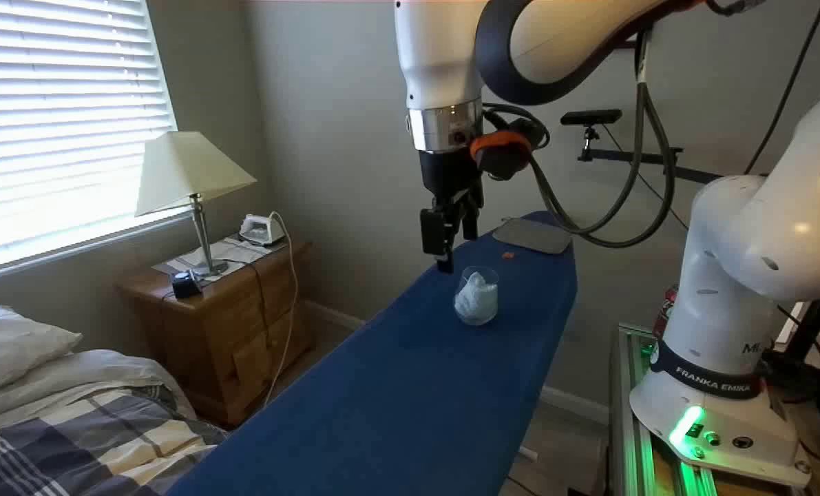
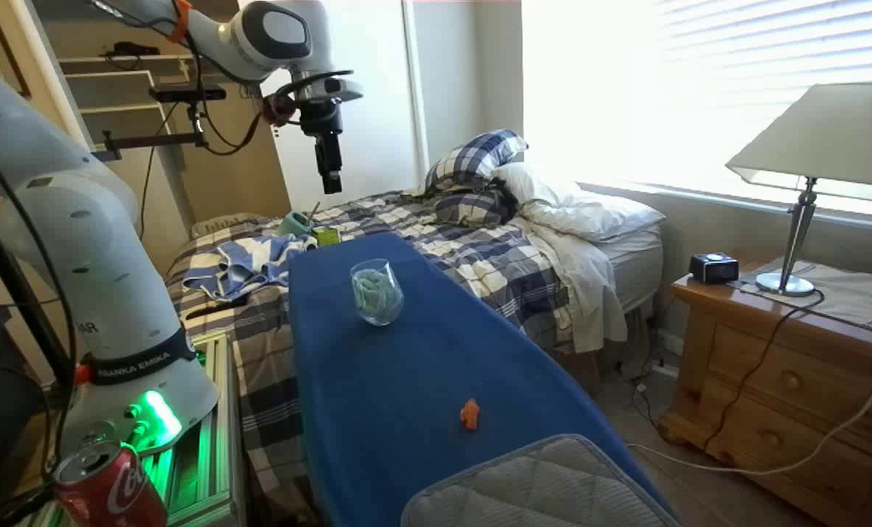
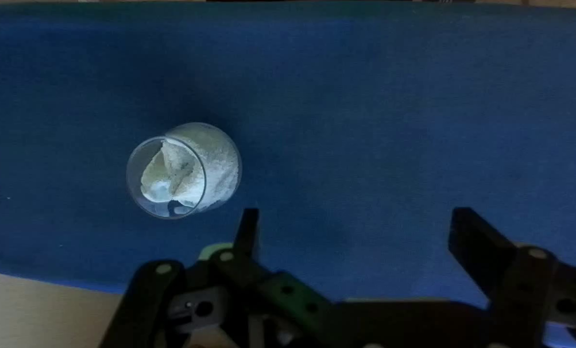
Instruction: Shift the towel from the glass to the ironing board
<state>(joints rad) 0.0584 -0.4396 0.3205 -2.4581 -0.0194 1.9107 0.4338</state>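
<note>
Below the gripper point(image 3: 355, 212) and a bit off to one side of it, you've got the glass point(image 3: 137, 169) standing upright on the blue ironing board point(image 3: 355, 121). The towel point(image 3: 181, 169) is wadded up inside that glass. As for the gripper, it's pointing straight down above the board, and going by the wrist view its fingers point(image 3: 249, 232) are spread wide, with the board showing through the gap. The glass sits past the fingertip on the left of that view, apart from it.

Keep going that way from the gripper, beyond the glass, and you hit a small orange thing point(image 2: 469, 415) (can't tell what it is), then a gray quilted pad point(image 2: 531, 483) even farther out, both on the board.

Well apart from the gripper, in both exterior views, are a wooden nightstand point(image 1: 210, 344) with a lamp point(image 1: 193, 165) on it and a plaid-covered bed point(image 2: 494, 278). Also well away from the gripper: a red soda can point(image 2: 110, 483), near the robot's base point(image 2: 135, 395).
</note>
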